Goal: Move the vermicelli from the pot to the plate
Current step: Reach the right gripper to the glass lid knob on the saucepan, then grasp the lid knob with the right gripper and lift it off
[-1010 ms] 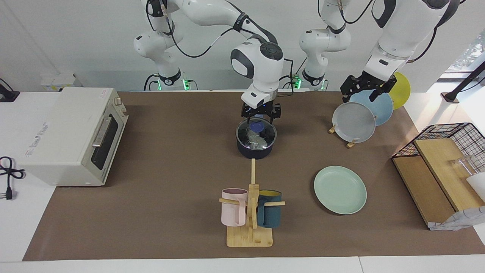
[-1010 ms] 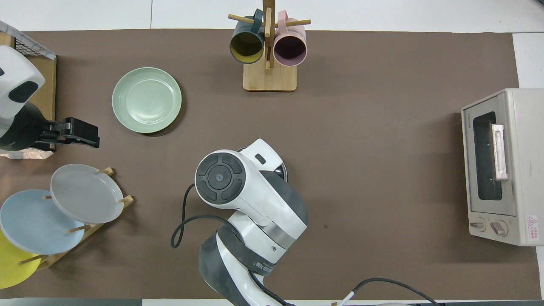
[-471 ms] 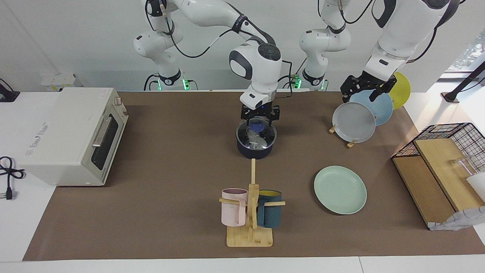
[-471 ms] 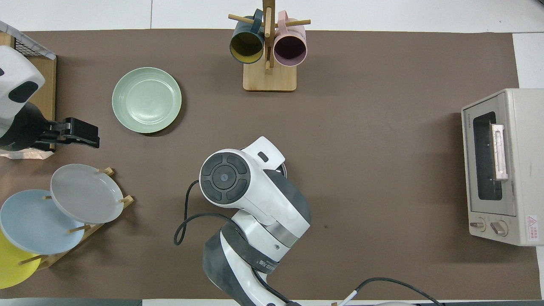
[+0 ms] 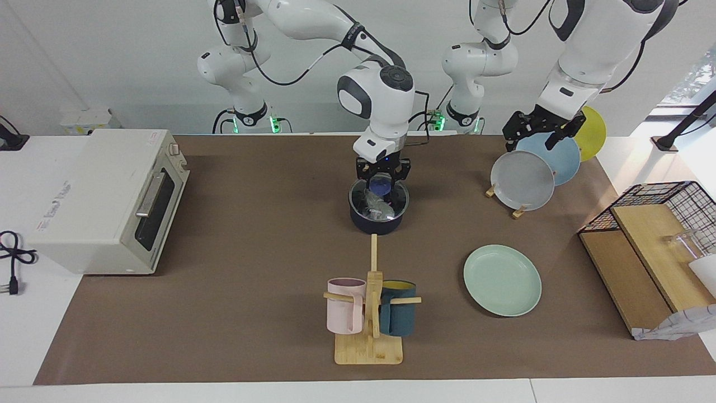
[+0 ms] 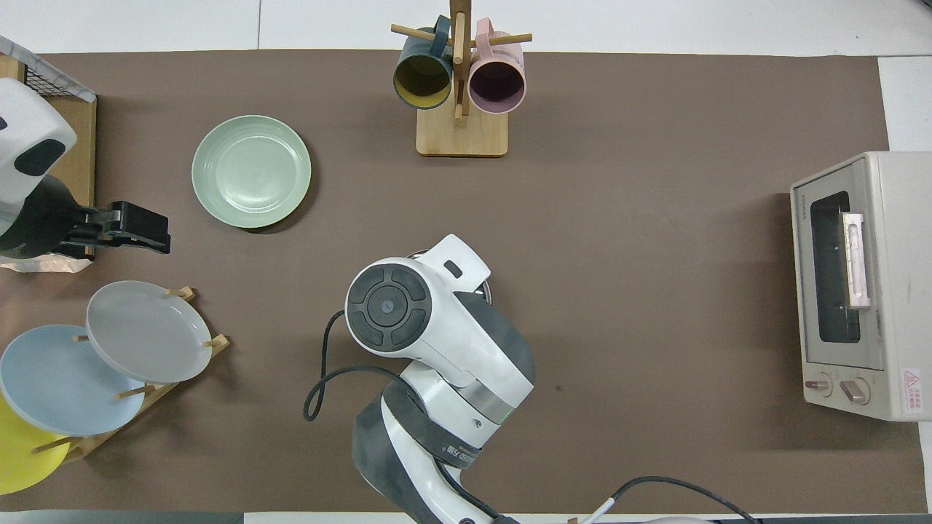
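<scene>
Facing view: the right gripper (image 5: 383,180) reaches for the lid of the small navy saucepan (image 5: 378,215), fingers closing around the lid's blue knob (image 5: 376,206); grip unconfirmed.

Overhead view: the open, empty left gripper (image 6: 135,228) waits near the mint-green plate (image 6: 251,171).

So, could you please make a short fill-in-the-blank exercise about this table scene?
1. The vermicelli lies inside the ____.
2. The green plate lies flat and holds ____.
3. The right gripper is above the ____.
4. The left gripper waits over the rack of ____.

Missing words: pot; nothing; pot; plates
</scene>
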Controlling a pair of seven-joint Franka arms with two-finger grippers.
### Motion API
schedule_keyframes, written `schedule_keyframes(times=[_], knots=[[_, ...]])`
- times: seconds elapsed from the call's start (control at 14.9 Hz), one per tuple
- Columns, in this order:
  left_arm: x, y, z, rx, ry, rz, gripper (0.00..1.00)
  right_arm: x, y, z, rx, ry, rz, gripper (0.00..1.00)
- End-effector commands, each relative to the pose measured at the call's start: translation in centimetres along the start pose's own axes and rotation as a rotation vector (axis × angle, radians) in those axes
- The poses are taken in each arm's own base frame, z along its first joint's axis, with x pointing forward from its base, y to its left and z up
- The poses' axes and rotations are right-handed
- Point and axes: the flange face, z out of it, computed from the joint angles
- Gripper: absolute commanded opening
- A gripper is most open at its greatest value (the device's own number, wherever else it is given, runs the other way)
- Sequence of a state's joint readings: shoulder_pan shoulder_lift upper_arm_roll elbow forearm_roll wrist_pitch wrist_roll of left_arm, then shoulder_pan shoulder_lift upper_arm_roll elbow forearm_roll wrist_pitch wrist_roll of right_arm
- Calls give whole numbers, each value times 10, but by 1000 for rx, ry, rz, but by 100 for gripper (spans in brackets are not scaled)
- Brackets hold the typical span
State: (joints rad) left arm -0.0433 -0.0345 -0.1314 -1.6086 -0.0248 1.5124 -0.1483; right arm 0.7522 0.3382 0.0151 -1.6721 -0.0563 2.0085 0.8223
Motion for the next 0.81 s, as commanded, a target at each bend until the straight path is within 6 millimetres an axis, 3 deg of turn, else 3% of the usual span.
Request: schedule_keyframes(times=[0.0,0.4,0.74], knots=[[-5,-4,-4,0,5,-8,100,-3,4,-3,8,18,-30,51],[-5,-4,-4,0,3,-8,100,5,8,-15,8,24,-40,50],[-5,-4,-4,0,5,-8,100,39,42,-63,-10,9,-52,45]])
